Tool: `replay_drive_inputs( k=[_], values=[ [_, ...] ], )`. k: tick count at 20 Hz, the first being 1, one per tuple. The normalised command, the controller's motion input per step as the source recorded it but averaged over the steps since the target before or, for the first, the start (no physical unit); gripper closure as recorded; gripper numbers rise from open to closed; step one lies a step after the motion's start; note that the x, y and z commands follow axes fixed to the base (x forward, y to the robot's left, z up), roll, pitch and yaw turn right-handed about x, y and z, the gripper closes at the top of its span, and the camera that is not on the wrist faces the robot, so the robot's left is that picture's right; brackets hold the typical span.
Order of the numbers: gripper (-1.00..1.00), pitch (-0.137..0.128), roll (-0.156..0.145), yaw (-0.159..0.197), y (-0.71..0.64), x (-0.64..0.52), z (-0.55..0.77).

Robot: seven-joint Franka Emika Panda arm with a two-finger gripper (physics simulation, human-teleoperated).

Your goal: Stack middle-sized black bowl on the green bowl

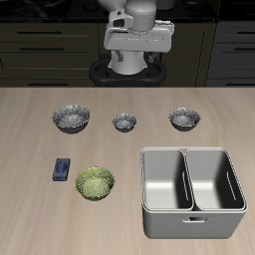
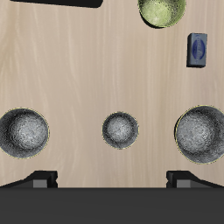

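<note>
While cropped, green bowl (image 2: 162, 10) shows partly.

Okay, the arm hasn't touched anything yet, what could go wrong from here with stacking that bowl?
1. Wrong pick: three similar dark bowls sit in a row. The middle-sized black bowl is at the end behind the grey bin, with the smallest bowl next to it and the widest bowl at the far end.
2. Placement: a small blue item lies close beside the green bowl, so the open gripper might nudge it.
</note>
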Motion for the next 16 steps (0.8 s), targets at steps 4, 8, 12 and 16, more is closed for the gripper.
replay_drive_inputs(
  k=[4, 8, 12, 16],
  values=[
    [-1.0, -0.015, 0.036, 0.001, 0.38, -0.08, -0.01],
    [-1.0, 0.002, 0.015, -0.012, 0.34, -0.03, -0.04],
    [-1.0, 0.021, 0.02, 0.011, 0.27, 0.06, -0.11],
    [-1.0, 0.003, 0.019, 0.007, 0.26, 0.03, -0.1]
  ],
)
